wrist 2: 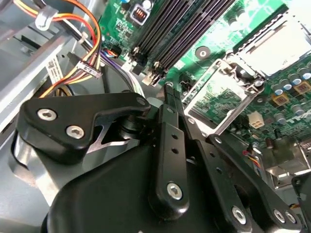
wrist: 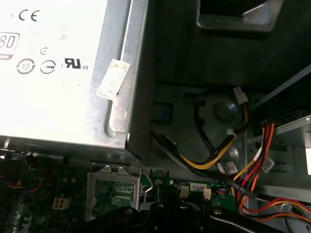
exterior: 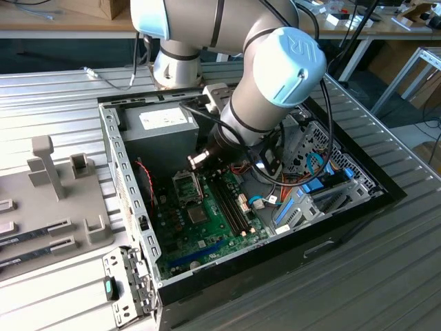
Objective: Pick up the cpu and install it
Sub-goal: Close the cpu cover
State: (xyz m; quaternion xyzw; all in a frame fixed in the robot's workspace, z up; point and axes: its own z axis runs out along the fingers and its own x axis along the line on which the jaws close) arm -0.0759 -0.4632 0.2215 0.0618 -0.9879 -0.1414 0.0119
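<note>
Gripper (wrist 2: 168, 89) above open CPU socket (wrist 2: 221, 99)
Fingers pressed together, tips poised just beside the socket's raised frame on the green motherboard (wrist 2: 121, 14).

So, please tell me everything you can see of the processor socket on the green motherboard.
The socket is a square seat lying flat on the motherboard, beside the dark memory slots. It has a silvery metal frame and a silvery-grey centre. Its metal cover plate is swung open to one side. A silvery chip sits in it. The gripper hangs close by its edge.
</note>
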